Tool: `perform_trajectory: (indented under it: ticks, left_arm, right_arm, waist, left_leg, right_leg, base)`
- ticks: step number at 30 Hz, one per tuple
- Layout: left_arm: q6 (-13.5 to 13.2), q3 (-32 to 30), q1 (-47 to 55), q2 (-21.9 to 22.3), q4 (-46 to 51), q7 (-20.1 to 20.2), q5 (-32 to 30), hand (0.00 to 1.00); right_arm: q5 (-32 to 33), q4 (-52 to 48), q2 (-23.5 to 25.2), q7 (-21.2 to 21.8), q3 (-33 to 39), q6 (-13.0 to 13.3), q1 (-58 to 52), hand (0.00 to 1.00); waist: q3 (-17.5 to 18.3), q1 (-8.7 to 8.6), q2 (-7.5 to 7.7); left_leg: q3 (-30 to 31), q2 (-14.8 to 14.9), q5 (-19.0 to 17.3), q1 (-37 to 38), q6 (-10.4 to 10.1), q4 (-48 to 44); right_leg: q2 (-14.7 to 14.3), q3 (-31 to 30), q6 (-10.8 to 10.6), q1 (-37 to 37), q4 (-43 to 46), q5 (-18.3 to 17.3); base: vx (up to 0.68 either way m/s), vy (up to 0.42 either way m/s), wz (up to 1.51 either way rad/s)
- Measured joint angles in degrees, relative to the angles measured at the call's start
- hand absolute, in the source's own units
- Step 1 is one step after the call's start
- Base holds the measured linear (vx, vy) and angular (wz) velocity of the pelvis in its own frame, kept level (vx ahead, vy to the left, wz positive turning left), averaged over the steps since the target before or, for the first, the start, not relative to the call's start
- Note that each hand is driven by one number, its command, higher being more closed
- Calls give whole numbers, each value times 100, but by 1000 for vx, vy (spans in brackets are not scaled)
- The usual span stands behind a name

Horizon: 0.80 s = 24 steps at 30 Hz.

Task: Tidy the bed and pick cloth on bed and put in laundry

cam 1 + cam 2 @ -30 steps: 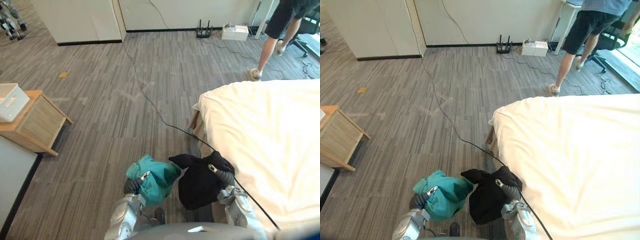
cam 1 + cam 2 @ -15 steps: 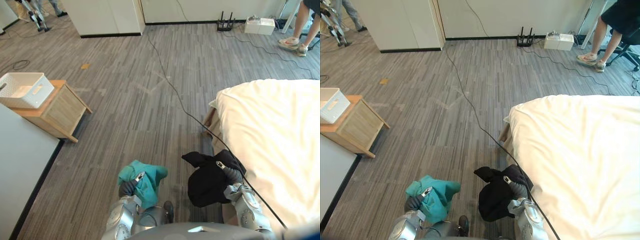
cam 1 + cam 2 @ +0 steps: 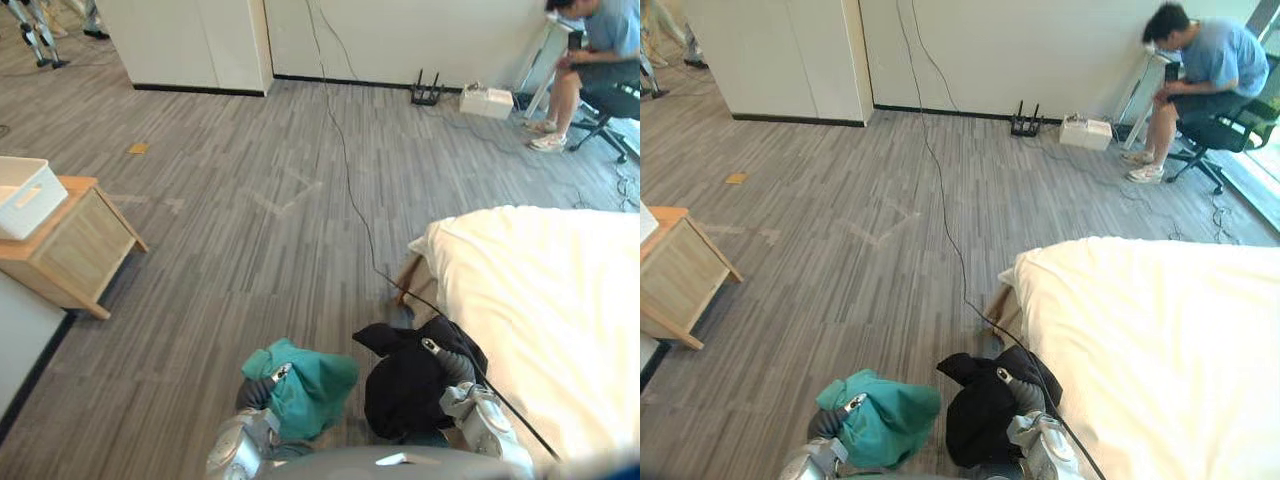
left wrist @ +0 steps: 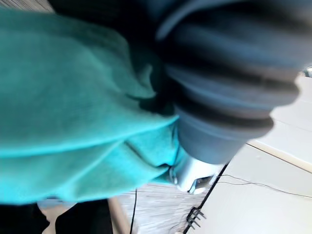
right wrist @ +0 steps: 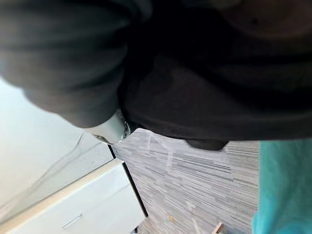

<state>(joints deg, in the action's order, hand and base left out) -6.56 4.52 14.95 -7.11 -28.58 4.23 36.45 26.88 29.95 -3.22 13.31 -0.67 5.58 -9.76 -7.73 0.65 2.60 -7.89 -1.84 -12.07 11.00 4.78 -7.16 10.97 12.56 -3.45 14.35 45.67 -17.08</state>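
One broad bed (image 3: 560, 300) takes the robot's right side. Its cream cover lies flat with no clothes on the part in view, so the tidying half of the task looks done as far as I can judge. Next in size is a low wooden cabinet (image 3: 70, 250), well apart to the left across the grey plank floor (image 3: 250, 230). On its top sits a white basket (image 3: 22, 195). Raised at that height it is easy to drop things into, and I take it for the laundry, though nothing marks it so. A person (image 3: 1205, 65) sits by the far wall, clear of the way between.

Close below the camera hang the task's own things, side by side and just apart. The black cloth (image 3: 400, 385) is on the right hand (image 3: 452, 365) and the teal cloth (image 3: 310, 385) on the left hand (image 3: 258, 388). Each is bunched in its hand and held up off the floor, one to a hand, which lets both be carried in a single trip. The cloth leaves part of each hand uncovered in the head views and in both wrist views. Each hand is clenched round its bundle. What remains, I judge, is the walk to the basket and the drop.
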Motion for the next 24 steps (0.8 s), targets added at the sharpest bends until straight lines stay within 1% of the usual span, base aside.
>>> perform_trajectory:
  ticks: [1,2,3,4,5,6,7,8,9,10,11,12,13,14,15,16,17,18,19,20,21,22,23,24]
  left_arm:
    - [31,-3,-72,-7,-2,-34,0,100]
    - [75,-18,-152,-10,-2,-51,-4,100]
    - [100,-13,-195,-9,-11,-51,-5,100]
    - [114,-14,-231,3,-31,-49,-6,100]
    - [111,-24,-203,-5,-44,-46,-6,100]
    - [94,-25,-172,-16,-62,-39,-6,100]
    - [79,-26,-176,-31,-219,-34,-7,100]
    - [78,-19,-242,112,-436,-28,-12,100]
    - [68,-28,-229,152,-462,-26,-15,100]
    - [57,-20,-229,201,-483,-26,-17,100]
    - [51,-11,-220,239,-482,-22,-16,100]
    - [44,-13,-215,242,-482,-12,-12,100]
    - [9,-25,-191,245,-479,41,-6,100]
    - [-54,-55,-107,278,-470,106,-6,100]
    - [-69,-80,-45,302,-448,135,-4,100]
    - [-88,-159,16,385,-355,192,-2,100]
    - [-89,-182,39,411,-287,204,-1,100]
    - [-82,-186,99,426,-108,229,16,100]
    - [-81,-207,181,429,46,285,26,100]
    - [-82,-228,205,431,91,309,46,100]
    - [-83,-307,228,428,105,317,128,100]
    - [-83,-329,229,429,106,317,135,100]
    - [-82,-347,229,436,115,318,212,100]
    - [-75,-368,184,460,118,331,299,100]
  right_arm:
    - [5,-2,-21,0,6,0,0,100]
    - [67,-46,-25,-6,15,0,-4,100]
    - [122,-93,-24,-8,25,0,-12,100]
    - [180,-151,-22,-9,35,0,-12,100]
    - [203,-171,-16,-4,31,0,-7,100]
    - [203,-174,-16,1,31,0,-9,100]
    - [204,-178,-57,2,74,10,-7,100]
    - [204,-167,-171,1,165,21,46,100]
    - [204,-166,-184,1,188,22,102,100]
    - [205,-183,-190,5,231,43,196,100]
    - [205,-194,-202,8,253,44,234,100]
    - [204,-194,-201,9,250,43,245,100]
    - [202,-193,-201,32,244,43,257,100]
    - [190,-190,-197,115,209,51,245,100]
    - [163,-187,-166,165,194,79,238,100]
    - [89,-191,-184,249,195,122,234,100]
    - [88,-193,-186,253,194,130,232,100]
    - [73,-192,-195,251,198,133,193,100]
    - [21,-194,-203,250,217,154,139,100]
    - [-36,-194,-205,251,224,182,109,100]
    - [-192,-181,-208,277,225,221,27,100]
    - [-234,-179,-207,295,227,231,5,100]
    - [-299,-177,-215,338,229,247,-25,100]
    - [-359,-114,-230,398,279,277,-35,100]
  waist:
    - [-44,-56,-71]
    - [-89,-113,-150]
    - [-112,-132,-182]
    - [-130,-135,-212]
    - [-140,-113,-167]
    - [-150,-109,-134]
    - [-167,-150,-135]
    - [-176,-110,-440]
    - [-173,-104,-494]
    - [-195,-137,-556]
    - [-176,-157,-592]
    - [-177,-145,-593]
    - [-197,-131,-630]
    - [-250,-103,-722]
    - [-275,-91,-752]
    - [-335,-76,-763]
    - [-382,-47,-737]
    - [-446,0,-664]
    - [-457,51,-641]
    - [-457,70,-650]
    - [-460,116,-659]
    - [-460,122,-654]
    - [-444,127,-646]
    - [-432,128,-658]
  left_leg:
    - [122,105,-23,92,-40,8]
    - [279,207,-54,177,-98,5]
    - [342,244,-88,225,-156,3]
    - [412,295,-188,337,-324,3]
    - [428,298,-329,512,-537,-8]
    - [440,293,-441,587,-624,-34]
    - [571,383,-778,740,-674,-213]
    - [585,630,-976,798,-817,-374]
    - [580,696,-977,773,-829,-474]
    - [580,788,-933,603,-858,-857]
    - [579,903,-807,320,-930,-1496]
    - [574,960,-682,162,-953,-1862]
    - [595,1134,-211,-285,-1041,-2936]
    - [599,1363,657,-790,-1035,-3992]
    - [599,1461,735,-1014,-1070,-4468]
    - [565,1548,537,-1567,-952,-5570]
    - [501,1506,438,-1764,-947,-5864]
    - [469,1338,269,-2071,-947,-5937]
    - [386,1176,98,-2283,-932,-5548]
    - [340,1101,3,-2369,-914,-5236]
    - [-1,826,-156,-2434,-873,-3845]
    - [-147,734,-150,-2396,-873,-3302]
    - [-408,606,-73,-2333,-864,-2423]
    - [-852,467,357,-2151,-831,-928]
  right_leg:
    - [-140,93,32,50,-626,42]
    - [-313,111,43,124,-1509,319]
    - [-361,105,46,159,-1933,520]
    - [-400,53,13,229,-2687,985]
    - [-377,-9,-39,231,-3273,1424]
    - [-356,-39,-63,211,-3402,1566]
    - [-312,-26,236,252,-3014,2030]
    - [-482,86,471,398,-2409,1522]
    - [-509,109,538,489,-2183,1319]
    - [-518,200,595,571,-1872,1032]
    - [-587,276,656,540,-1794,827]
    - [-642,285,684,486,-1802,752]
    - [-808,324,710,255,-1955,630]
    - [-1026,341,793,-137,-2284,569]
    - [-1103,336,812,-312,-2433,558]
    - [-1189,307,857,-675,-2692,527]
    - [-1188,260,852,-855,-2789,498]
    - [-1168,225,872,-1166,-3026,478]
    - [-1162,196,897,-1385,-3241,463]
    - [-1154,180,916,-1496,-3327,449]
    - [-1063,150,921,-1826,-3518,367]
    - [-1015,164,920,-1902,-3583,349]
    - [-947,211,819,-2012,-3654,326]
    - [-919,353,683,-2263,-3865,326]
  base:
    - [467,-74,85]
    - [400,-86,78]
    - [412,-110,79]
    - [447,-151,61]
    - [464,-174,53]
    - [487,-231,54]
    - [473,-254,42]
    - [460,-255,32]
    - [454,-253,12]
    - [444,-263,15]
    - [442,-271,16]
    - [410,-266,4]
    - [448,-278,-11]
    - [441,-244,-11]
    - [436,-180,-12]
    - [310,-72,-11]
    - [393,-85,-15]
    - [355,-73,-18]
    - [335,-64,-16]
    - [391,-17,-17]
    - [360,20,-7]
    - [436,57,1]
    - [397,83,25]
    - [497,119,30]
